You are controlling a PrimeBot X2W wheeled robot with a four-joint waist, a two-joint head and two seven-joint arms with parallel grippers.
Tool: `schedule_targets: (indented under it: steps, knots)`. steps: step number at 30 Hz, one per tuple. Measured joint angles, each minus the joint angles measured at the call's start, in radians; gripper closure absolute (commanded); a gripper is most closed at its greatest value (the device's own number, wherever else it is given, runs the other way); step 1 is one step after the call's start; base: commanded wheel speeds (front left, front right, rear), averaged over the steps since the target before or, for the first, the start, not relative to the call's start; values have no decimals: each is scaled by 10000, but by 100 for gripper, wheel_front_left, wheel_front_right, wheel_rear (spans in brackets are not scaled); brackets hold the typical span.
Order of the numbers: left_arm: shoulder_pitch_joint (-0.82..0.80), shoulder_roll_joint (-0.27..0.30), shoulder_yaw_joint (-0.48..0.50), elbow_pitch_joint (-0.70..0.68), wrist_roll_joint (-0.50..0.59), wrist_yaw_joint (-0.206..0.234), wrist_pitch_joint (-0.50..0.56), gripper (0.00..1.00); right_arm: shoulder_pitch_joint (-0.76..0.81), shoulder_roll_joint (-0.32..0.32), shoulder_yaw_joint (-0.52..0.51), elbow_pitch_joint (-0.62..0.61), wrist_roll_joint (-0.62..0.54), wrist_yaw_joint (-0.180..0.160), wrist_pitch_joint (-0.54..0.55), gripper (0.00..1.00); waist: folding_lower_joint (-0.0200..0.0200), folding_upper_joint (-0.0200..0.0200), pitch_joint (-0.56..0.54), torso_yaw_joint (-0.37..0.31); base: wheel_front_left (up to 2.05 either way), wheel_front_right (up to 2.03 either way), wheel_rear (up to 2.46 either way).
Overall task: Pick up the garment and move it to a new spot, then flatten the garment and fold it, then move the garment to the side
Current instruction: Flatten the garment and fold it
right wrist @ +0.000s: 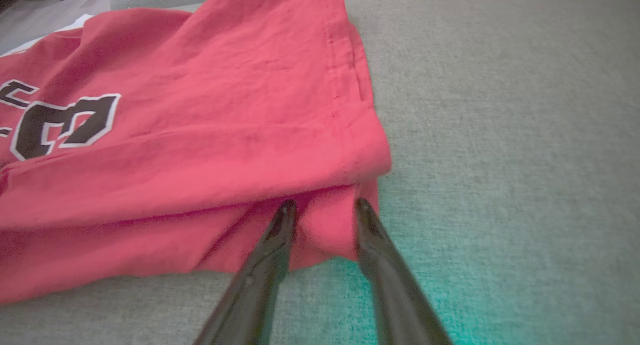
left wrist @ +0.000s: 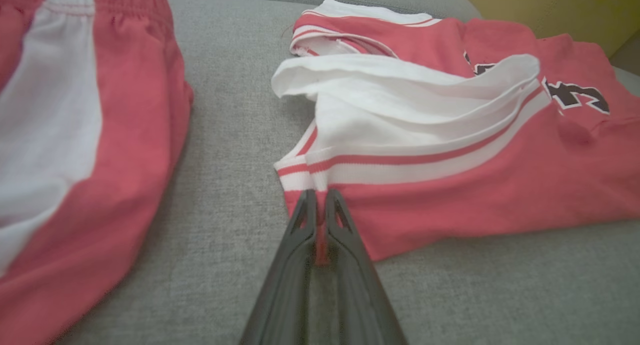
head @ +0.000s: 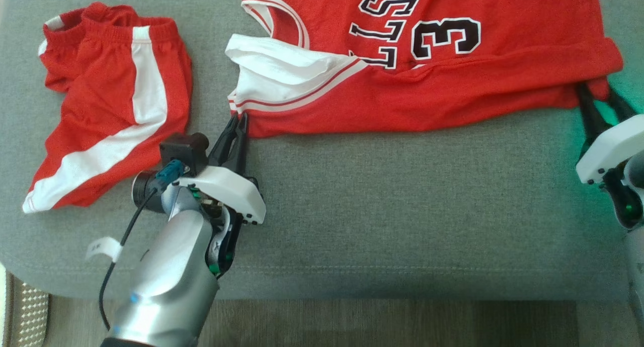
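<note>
Left wrist view: left gripper (left wrist: 320, 196) clamped on jersey (left wrist: 450, 200) corner; right wrist view: right gripper (right wrist: 325, 204) jaws apart, straddling other corner.

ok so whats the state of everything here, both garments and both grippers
red basketball jersey with white trim: lying on the grey fabric cushion, doubled over lengthwise, creased, white armhole panel bunched up
red shorts with white stripes: lying rumpled, apart from the jersey, untouched
left gripper: shut on the jersey's corner below the armhole
right gripper: jaws apart, jersey's hem corner between the fingers, not clearly pinched
</note>
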State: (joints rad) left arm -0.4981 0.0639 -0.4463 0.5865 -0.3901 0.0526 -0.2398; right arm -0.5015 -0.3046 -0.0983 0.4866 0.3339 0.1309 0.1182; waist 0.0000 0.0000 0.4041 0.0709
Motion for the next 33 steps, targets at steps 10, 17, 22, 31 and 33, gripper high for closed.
schedule_targets:
  steps: [10,17,22,31,33]
  knots:
    - [464,314,132,-688,-12,0,-86,100,788,-219,-184,-531,456,0,105,100,0,0,-383,-258,0,0,0]
    - [2021,748,376,-2197,-734,-117,453,100,2087,-453,-564,-1400,1260,4,686,100,0,0,-783,-577,0,0,0]
    - [3161,1003,337,-3708,-1133,-75,1294,100,2791,-602,-901,-1781,1480,4,947,100,0,0,-947,-660,0,0,0]
    - [4832,1214,-244,-6015,-1555,362,2769,100,3786,-725,-1394,-2520,1601,2,1565,100,0,0,-1105,-707,0,0,0]
    - [4939,1218,-280,-6211,-1584,416,2920,100,3861,-719,-1542,-2499,1599,2,1565,100,0,0,-1134,-690,0,0,0]
